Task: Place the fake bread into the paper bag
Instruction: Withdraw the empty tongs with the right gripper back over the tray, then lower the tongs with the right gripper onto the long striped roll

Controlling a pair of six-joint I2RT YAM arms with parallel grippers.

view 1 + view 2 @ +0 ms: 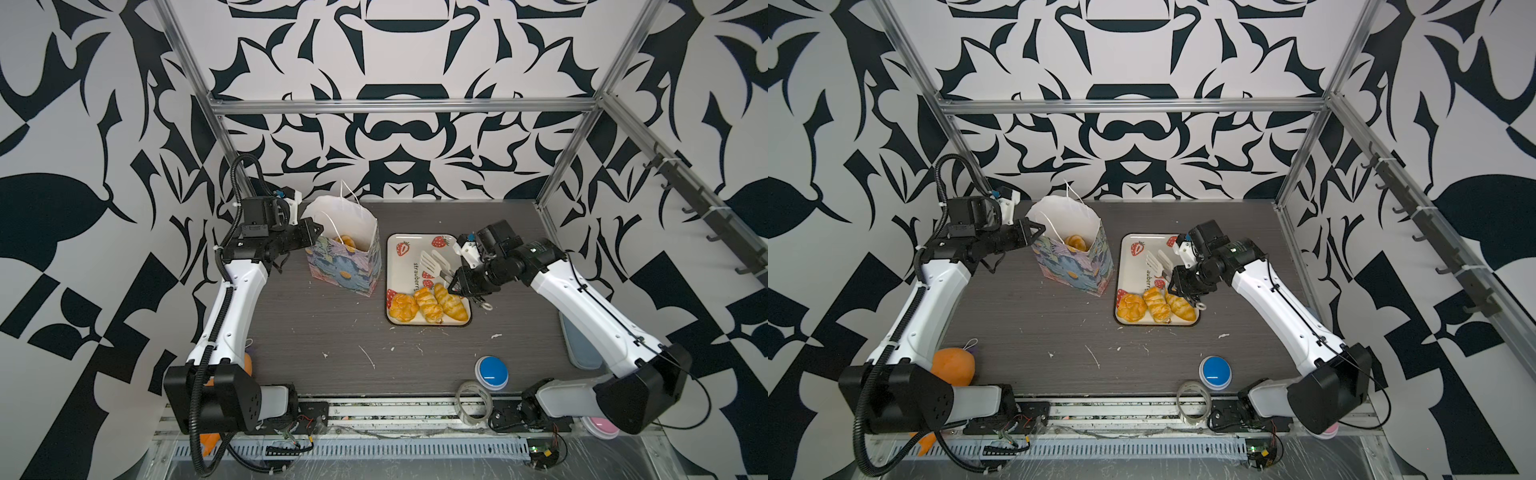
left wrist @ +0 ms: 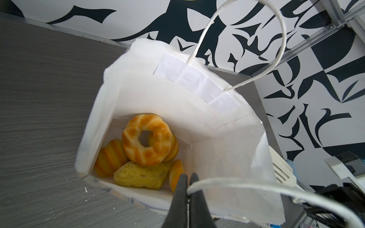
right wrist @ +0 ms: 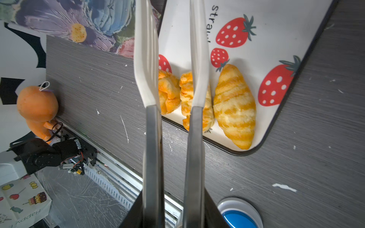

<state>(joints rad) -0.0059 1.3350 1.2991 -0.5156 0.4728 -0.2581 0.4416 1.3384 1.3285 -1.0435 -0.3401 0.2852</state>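
3 pieces left out: fake bread (image 1: 430,305) lies in a row at the near end of the strawberry tray (image 1: 411,245), each piece touching its neighbour.
Already bagged: at least 4 pieces at the bottom of the paper bag (image 1: 345,266). A ring shape (image 2: 147,140) sits on top of a striped loaf (image 2: 110,158) and a wedge-like piece (image 2: 142,175). The stack hides the exact count.
Bag: upright on the desk (image 1: 324,332), just beside the tray, mouth open.
Left end effector (image 2: 186,187): clenched on the paper bag by its near cord handle (image 2: 227,181), right at the rim.
Right end effector (image 1: 455,286): grasping a pair of tongs (image 3: 152,138) by the metal arms. The white slotted tips stand apart and empty over bare tray, just beyond the bread.
Step, by my reading: lining up the tongs for the next piece.
Risk 1: the glossy, rounded bread could squirt out of the flat tips if squeezed off-centre.
Risk 2: the pieces touch, so a tip going in between may shove a neighbour over the tray edge.
Risk 3: the wide tips may catch the bag rim on entry and fold the wall in.
Risk 4: a pull on the pinched handle could tilt the light bag.
Risk 5: the tongs might twist in the grip, dropping a piece on the desk between tray and bag.
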